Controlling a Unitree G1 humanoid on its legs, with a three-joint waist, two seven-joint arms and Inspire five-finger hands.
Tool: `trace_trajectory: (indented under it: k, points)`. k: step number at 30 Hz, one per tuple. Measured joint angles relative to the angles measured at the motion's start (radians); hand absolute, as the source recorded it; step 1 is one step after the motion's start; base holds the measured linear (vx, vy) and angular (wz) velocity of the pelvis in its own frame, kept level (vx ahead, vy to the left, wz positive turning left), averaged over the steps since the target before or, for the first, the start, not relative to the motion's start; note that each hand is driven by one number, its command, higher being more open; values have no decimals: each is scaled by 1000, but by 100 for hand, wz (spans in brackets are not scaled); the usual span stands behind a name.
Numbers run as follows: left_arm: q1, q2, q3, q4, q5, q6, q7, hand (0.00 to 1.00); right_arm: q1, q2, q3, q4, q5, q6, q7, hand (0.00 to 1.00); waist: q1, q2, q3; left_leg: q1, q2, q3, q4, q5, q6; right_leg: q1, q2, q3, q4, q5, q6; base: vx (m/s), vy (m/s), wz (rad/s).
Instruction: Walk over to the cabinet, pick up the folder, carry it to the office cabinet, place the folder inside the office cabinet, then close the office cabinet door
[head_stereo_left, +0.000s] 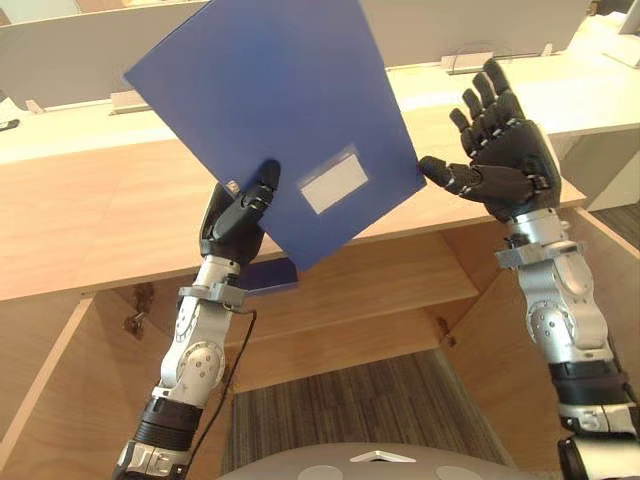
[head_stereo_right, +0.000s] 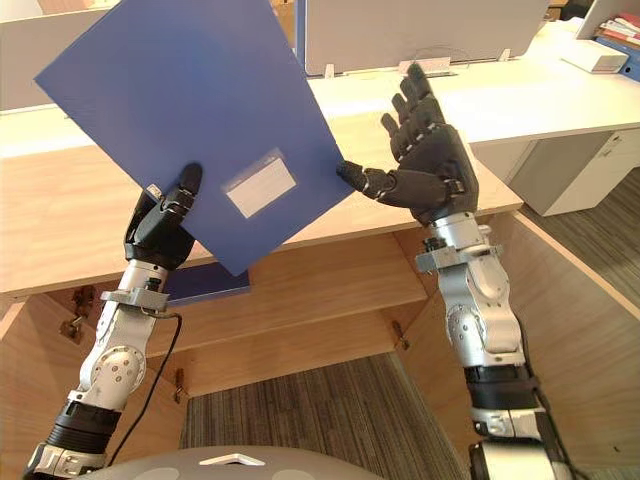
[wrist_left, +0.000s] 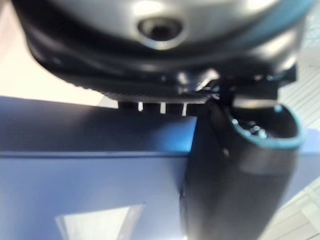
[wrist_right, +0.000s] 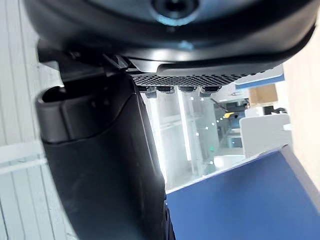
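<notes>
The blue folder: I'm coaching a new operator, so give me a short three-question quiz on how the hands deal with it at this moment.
1. True or false: the left hand is shut on the blue folder, with its thumb pressed on the front face.
2. Pick one. The right hand is: A) curled into a fist, B) open with its fingers straight, beside the folder's edge, C) shut on the folder.
3. Fill in the gap: the rectangular label on the folder's front is ____ in colour.

Key: 1 true; 2 B; 3 white.
</notes>
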Motion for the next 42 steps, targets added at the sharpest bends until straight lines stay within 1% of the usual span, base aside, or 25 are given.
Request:
trace_trajectory:
  k: [2,4,5,8,11,13,14,15,18,20,21,23,24,26,27,29,30,32,34,37,38,42]
  points:
    - [-23,23,-19,0,0,0,-17,0,-59,-49,54,56,1,17,12,100,1,0,0,-1,-2,-4,-1,1,1,0,-1,-5,3,0,0,-20,-5,6]
    - [-35,38,-33,3,-1,0,-35,0,-97,-74,92,79,2,21,22,100,0,0,0,-2,-1,-6,0,2,2,-1,-2,-8,4,0,0,-18,-9,3]
    - [-55,54,-50,20,0,0,-52,0,-140,-97,134,98,5,27,35,100,0,0,0,-4,1,-8,0,2,3,-2,-4,-10,4,0,0,-18,-14,4]
    - [-85,83,-84,52,-2,0,-63,0,-210,-126,227,108,21,31,59,100,0,-2,2,-7,1,-10,0,3,4,-4,-4,-14,4,1,0,-7,-5,1]
    - [-87,107,-87,52,-16,-3,-70,0,-258,-154,297,139,23,37,78,100,0,-7,3,-10,1,-13,0,4,4,-6,-4,-18,4,1,-1,-5,-6,3]
    - [-96,140,-98,52,-19,-3,-73,0,-284,-209,363,149,22,61,97,100,10,-8,3,-11,-2,-15,-1,4,4,-6,-1,-23,4,10,0,-1,2,2]
    - [-101,155,-109,52,-20,-3,-73,0,-300,-222,386,161,23,67,104,0,12,-8,3,-11,-2,-15,-1,5,5,-6,-1,-24,4,12,0,0,0,0]
    - [-111,177,-122,52,-23,-3,-73,0,-314,-237,405,174,29,73,110,0,19,-8,3,-11,-2,-15,-3,6,6,-6,-1,-25,3,15,-1,0,0,0]
    - [-129,216,-136,52,-55,-5,-73,0,-346,-252,437,183,45,78,112,0,23,-8,3,-8,1,-15,-6,7,8,-5,-2,-26,4,19,-1,0,0,0]
    - [-136,254,-138,56,-79,-21,-75,0,-386,-272,487,183,75,77,120,0,23,-11,2,-7,2,-15,-7,9,10,-4,-2,-28,-1,23,-7,0,0,0]
    - [-143,262,-145,61,-92,-27,-77,100,-393,-280,498,183,84,78,126,0,24,-13,1,-7,2,-16,-7,9,10,-3,-2,-29,-4,25,-9,0,0,0]
    - [-164,289,-159,107,-108,-41,-96,100,-414,-289,533,183,125,77,153,0,25,-15,0,-8,4,-16,-7,12,10,-1,0,-33,-8,32,-20,-42,-19,0]
    - [-173,296,-165,123,-108,-41,-100,100,-414,-289,538,183,138,77,160,0,25,-17,0,-10,4,-16,-7,13,10,-2,0,-34,-9,33,-21,-58,-23,2]
    - [-182,346,-203,160,-110,-33,-123,100,-414,-292,568,183,158,79,164,0,24,-23,-1,-17,3,-19,-7,19,9,-2,0,-44,-21,42,-26,-79,-34,3]
    - [-182,354,-212,164,-111,-28,-124,100,-414,-295,574,184,159,81,164,0,24,-24,0,-19,3,-19,-7,20,9,-2,0,-46,-25,44,-26,-69,-31,2]
    - [-182,360,-244,181,-110,-21,-129,100,-414,-296,585,199,159,98,162,0,26,-32,-4,-31,2,-23,-9,31,10,-4,0,-52,-43,57,-29,-79,-38,5]
    - [-181,363,-258,182,-110,-12,-134,100,-409,-295,591,209,160,105,161,0,27,-39,-3,-32,1,-25,-17,39,9,-6,0,-54,-44,57,-29,-86,-45,7]
    - [-179,368,-271,188,-110,-2,-144,100,-396,-295,590,211,160,110,161,0,27,-45,-3,-32,2,-29,-20,44,8,-6,1,-55,-44,57,-29,-56,-34,5]
    - [-168,370,-274,189,-110,-2,-180,100,-355,-276,575,211,166,116,158,0,27,-53,-5,-32,2,-29,-27,52,6,-6,2,-55,-49,57,-29,-66,-41,0]
    - [-124,373,-266,165,-110,-2,-219,100,-266,-225,508,208,168,117,166,0,24,-56,-7,-30,1,-28,-46,68,3,-8,3,-55,-58,57,-29,-73,-44,0]
    - [-98,376,-265,144,-110,-2,-237,100,-228,-216,485,200,168,117,182,0,24,-56,-7,-29,1,-28,-58,78,2,-12,4,-55,-58,57,-29,-50,-34,-1]
    - [-3,381,-268,105,-94,3,-284,100,-143,-213,440,165,158,117,225,0,20,-56,-7,-20,2,-26,-94,103,-3,-21,14,-53,-57,57,-29,-59,-41,-3]
